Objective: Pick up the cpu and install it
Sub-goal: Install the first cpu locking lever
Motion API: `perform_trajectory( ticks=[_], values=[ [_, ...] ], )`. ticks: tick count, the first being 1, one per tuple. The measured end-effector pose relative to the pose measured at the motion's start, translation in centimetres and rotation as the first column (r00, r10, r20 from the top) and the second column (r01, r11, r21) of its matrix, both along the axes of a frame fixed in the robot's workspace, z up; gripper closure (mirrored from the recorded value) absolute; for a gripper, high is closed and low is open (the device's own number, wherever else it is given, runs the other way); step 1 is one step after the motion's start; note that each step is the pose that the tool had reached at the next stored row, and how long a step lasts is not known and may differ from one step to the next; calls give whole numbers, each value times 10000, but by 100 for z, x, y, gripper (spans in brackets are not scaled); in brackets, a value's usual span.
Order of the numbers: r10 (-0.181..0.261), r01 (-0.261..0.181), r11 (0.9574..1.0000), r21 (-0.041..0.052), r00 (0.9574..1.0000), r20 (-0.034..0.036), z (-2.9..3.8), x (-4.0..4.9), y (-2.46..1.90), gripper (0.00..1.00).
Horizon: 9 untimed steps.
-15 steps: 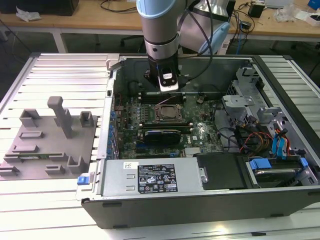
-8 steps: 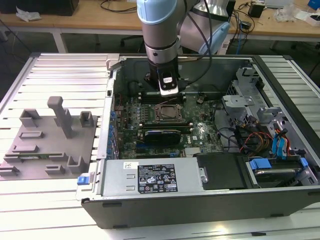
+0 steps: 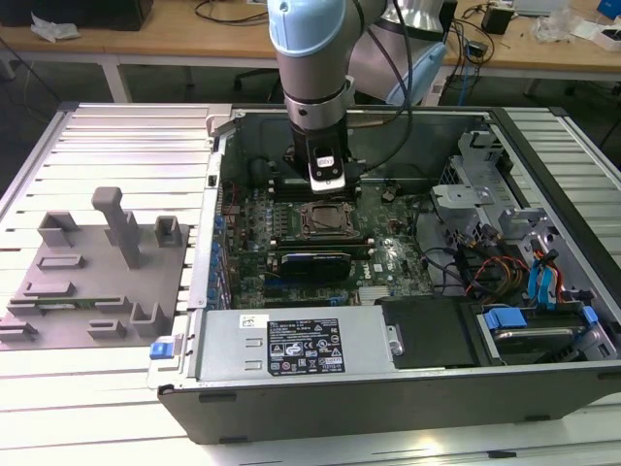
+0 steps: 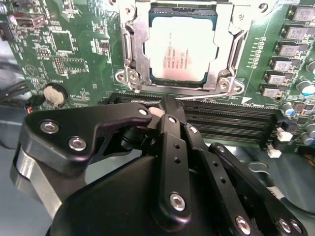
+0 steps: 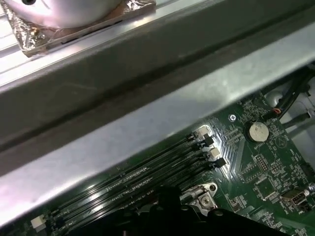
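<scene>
Closest, the gripper [image 4: 163,104] hangs just beside the socket [image 4: 134,49], jaws closed on nothing; the cpu [image 4: 179,46] lies inside it, flat, square, silvery-grey, dark-rimmed.

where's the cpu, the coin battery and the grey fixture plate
cpu [image 4: 179,46]: second wrist view, middle of its silvery top.
coin battery [image 5: 258,131]: first wrist view, centre of its round face.
grey fixture plate [image 3: 97,275]: exterior view, bare flat part of the plate.

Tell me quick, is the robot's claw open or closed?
Gripper: closed, holding nothing. The cpu lies in the socket.
</scene>
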State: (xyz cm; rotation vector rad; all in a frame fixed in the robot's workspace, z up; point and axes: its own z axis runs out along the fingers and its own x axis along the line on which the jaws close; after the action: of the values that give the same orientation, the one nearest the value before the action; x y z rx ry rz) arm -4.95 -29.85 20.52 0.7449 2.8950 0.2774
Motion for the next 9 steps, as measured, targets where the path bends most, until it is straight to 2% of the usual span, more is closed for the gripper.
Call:
perform_trajectory(
  ticks=[9],
  values=[
    [-141,141,9999,3,9999,-1,-30,3,0,89]
  ],
)
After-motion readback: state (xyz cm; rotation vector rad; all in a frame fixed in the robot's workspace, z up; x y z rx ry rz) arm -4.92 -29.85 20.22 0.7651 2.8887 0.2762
